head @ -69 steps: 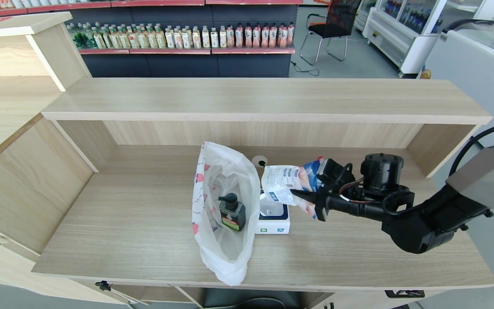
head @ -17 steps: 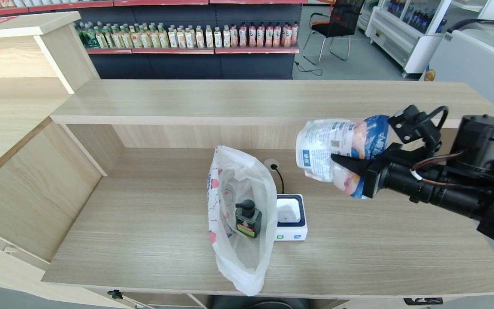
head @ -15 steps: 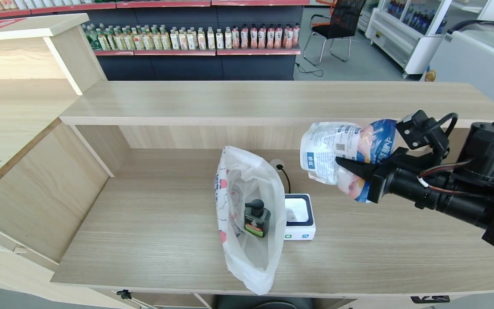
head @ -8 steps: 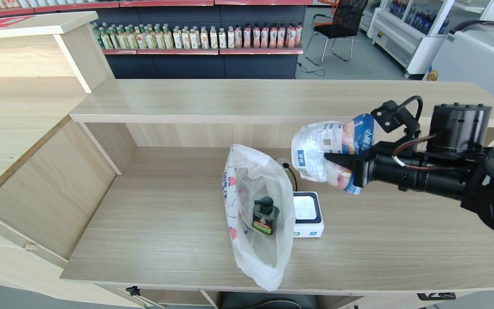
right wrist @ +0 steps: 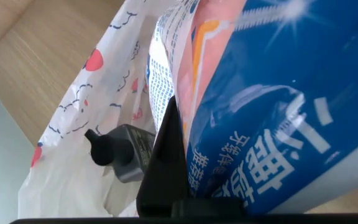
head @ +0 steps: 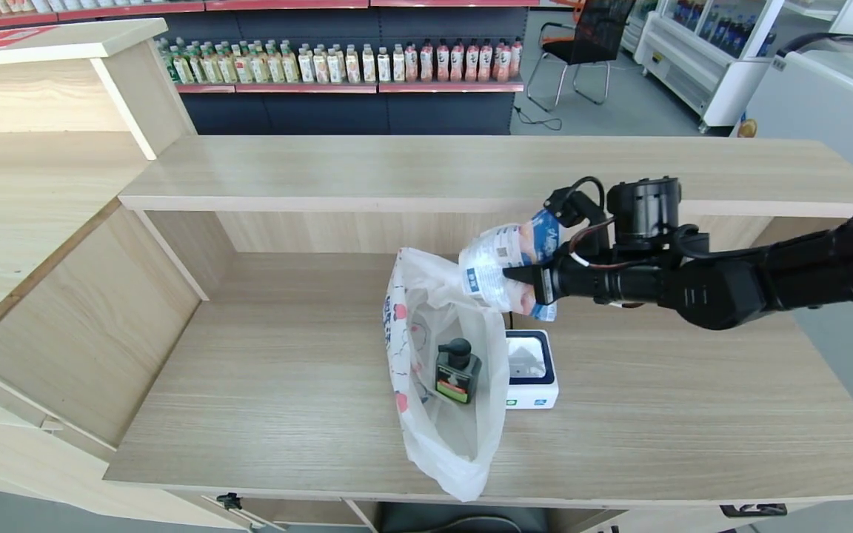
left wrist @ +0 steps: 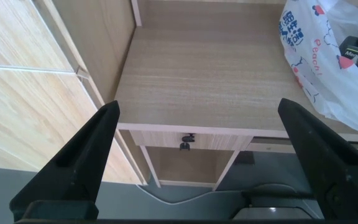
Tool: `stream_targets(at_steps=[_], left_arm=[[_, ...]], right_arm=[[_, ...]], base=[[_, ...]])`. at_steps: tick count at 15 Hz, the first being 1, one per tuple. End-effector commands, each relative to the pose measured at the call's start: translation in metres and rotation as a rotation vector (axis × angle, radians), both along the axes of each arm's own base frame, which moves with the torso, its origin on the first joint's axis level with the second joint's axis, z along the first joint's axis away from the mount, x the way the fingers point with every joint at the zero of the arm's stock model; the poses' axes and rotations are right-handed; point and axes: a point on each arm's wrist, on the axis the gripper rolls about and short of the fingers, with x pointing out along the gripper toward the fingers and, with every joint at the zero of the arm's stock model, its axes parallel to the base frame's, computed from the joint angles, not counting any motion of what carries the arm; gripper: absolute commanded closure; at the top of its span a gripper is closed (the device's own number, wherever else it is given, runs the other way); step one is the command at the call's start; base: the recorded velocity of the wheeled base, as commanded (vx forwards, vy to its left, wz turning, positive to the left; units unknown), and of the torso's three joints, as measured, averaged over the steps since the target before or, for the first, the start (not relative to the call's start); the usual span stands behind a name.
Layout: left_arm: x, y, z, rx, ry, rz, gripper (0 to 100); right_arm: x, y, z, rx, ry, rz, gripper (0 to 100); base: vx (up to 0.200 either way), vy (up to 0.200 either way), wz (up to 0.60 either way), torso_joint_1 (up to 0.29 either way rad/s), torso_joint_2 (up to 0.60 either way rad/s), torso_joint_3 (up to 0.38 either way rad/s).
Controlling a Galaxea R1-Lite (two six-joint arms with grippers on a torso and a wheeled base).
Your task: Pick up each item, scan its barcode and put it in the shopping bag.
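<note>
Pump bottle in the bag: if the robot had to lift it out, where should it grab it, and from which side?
Probably by the neck just under the pump head, coming straight down through the open mouth of the shopping bag. The pump bottle seems to stand upright with the bag's thin walls around its sides, so only its top is free to reach.
</note>
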Motion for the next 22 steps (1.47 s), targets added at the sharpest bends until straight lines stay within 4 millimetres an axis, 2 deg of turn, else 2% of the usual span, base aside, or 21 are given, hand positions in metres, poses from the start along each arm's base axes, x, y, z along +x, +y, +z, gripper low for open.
stream_targets(at_steps=[1, 3, 4, 12, 13, 17, 20, 22], left_arm=[[0.0, 0.0, 0.0, 0.0, 0.0, 0.001, 0], [0.0, 0.0, 0.0, 0.0, 0.0, 0.001, 0], [0.0, 0.0, 0.0, 0.0, 0.0, 0.001, 0], [0.0, 0.0, 0.0, 0.0, 0.0, 0.001, 0], [0.0, 0.0, 0.0, 0.0, 0.0, 0.001, 0], [0.0, 0.0, 0.0, 0.0, 0.0, 0.001, 0], [0.0, 0.0, 0.0, 0.0, 0.0, 0.001, 0], [0.0, 0.0, 0.0, 0.0, 0.0, 0.001, 0]], right_arm=[[0.01, 0.014, -0.03, -0.033, 0.054, 0.028, 100], [0.009, 0.022, -0.036, -0.04, 0.071, 0.046, 100], [0.012, 0.034, -0.05, -0.055, 0.095, 0.067, 100], [0.032, 0.055, -0.067, -0.051, 0.089, 0.092, 100], [0.034, 0.056, -0.069, -0.054, 0.1, 0.095, 0], [0.039, 0.065, -0.061, -0.007, 0.095, 0.107, 0], [0.035, 0.064, -0.036, 0.038, 0.057, 0.101, 0], [0.008, 0.04, 0.012, 0.071, 0.0, 0.071, 0]], base=[[0.0, 0.0, 0.0, 0.0, 0.0, 0.0], [0.0, 0.0, 0.0, 0.0, 0.0, 0.0], [0.0, 0.0, 0.0, 0.0, 0.0, 0.0], [0.0, 0.0, 0.0, 0.0, 0.0, 0.0], [0.0, 0.0, 0.0, 0.0, 0.0, 0.0], [0.0, 0.0, 0.0, 0.0, 0.0, 0.0], [0.0, 0.0, 0.0, 0.0, 0.0, 0.0], [0.0, 0.0, 0.0, 0.0, 0.0, 0.0]])
